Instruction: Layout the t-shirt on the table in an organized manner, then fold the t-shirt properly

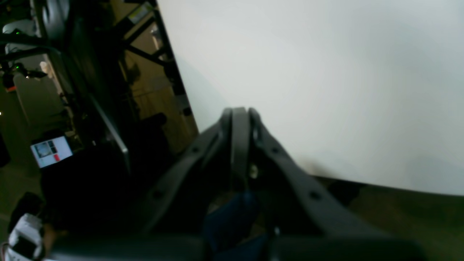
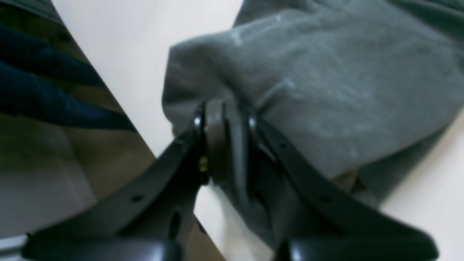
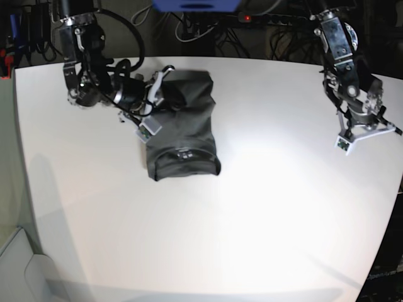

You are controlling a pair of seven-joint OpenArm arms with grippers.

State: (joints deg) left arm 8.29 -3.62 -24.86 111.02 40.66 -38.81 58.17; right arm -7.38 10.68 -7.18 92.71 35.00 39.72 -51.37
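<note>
The dark grey t-shirt [image 3: 184, 129] lies in a compact, roughly rectangular bundle on the white table [image 3: 252, 220], left of centre toward the back, collar side facing the front. My right gripper [image 3: 164, 78] is at the shirt's back left edge. In the right wrist view the right gripper [image 2: 226, 108] is shut on a fold of the t-shirt [image 2: 326, 90], near the table [image 2: 127, 54] edge. My left gripper [image 3: 381, 128] is far off at the table's right side. Up close the left gripper [image 1: 239, 112] is shut with nothing in it, above bare table [image 1: 326, 72].
The table's edge [image 1: 188, 108] runs close beside the left gripper, with floor and dark frames below it. Cables and equipment [image 3: 208, 25] line the back of the table. The table's right edge [image 3: 393, 195] lies just past the left arm.
</note>
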